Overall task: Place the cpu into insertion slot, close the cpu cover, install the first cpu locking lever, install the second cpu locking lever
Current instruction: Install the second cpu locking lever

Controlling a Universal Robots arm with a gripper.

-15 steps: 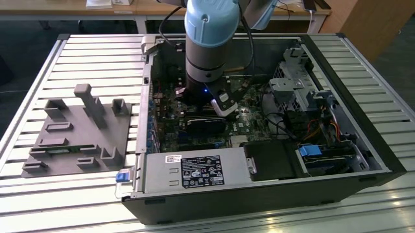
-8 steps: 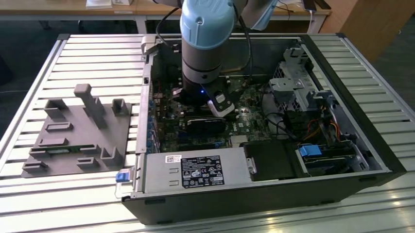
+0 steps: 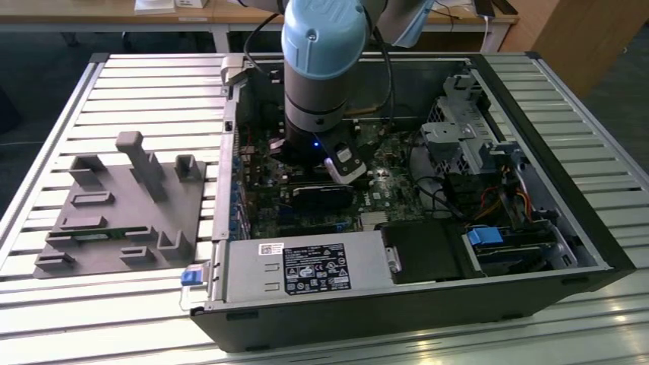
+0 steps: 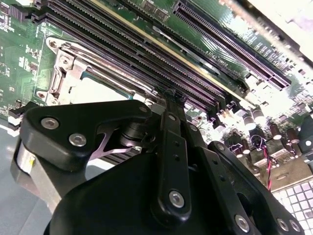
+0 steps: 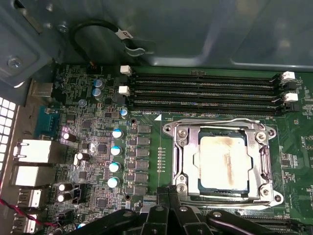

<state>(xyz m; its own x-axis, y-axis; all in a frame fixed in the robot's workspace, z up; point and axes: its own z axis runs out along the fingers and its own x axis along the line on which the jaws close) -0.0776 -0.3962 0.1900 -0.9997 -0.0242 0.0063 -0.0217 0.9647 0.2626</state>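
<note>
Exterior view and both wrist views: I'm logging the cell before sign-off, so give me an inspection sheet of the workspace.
Surface: slatted metal table carrying an open computer case.
Job's things: cpu seated in the insertion slot; cpu cover lies closed around it.
Clutter: grey fixture block beside the case, on the exterior view's left.
Grippers: gripper low over the motherboard, next to the socket.
Cables: black loop; bundled wires.
Surroundings: desks behind.

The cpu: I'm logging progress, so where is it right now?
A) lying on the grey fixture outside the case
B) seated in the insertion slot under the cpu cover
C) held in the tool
B: in the first wrist view the cpu sits in the insertion slot, framed by the closed cpu cover.
</note>
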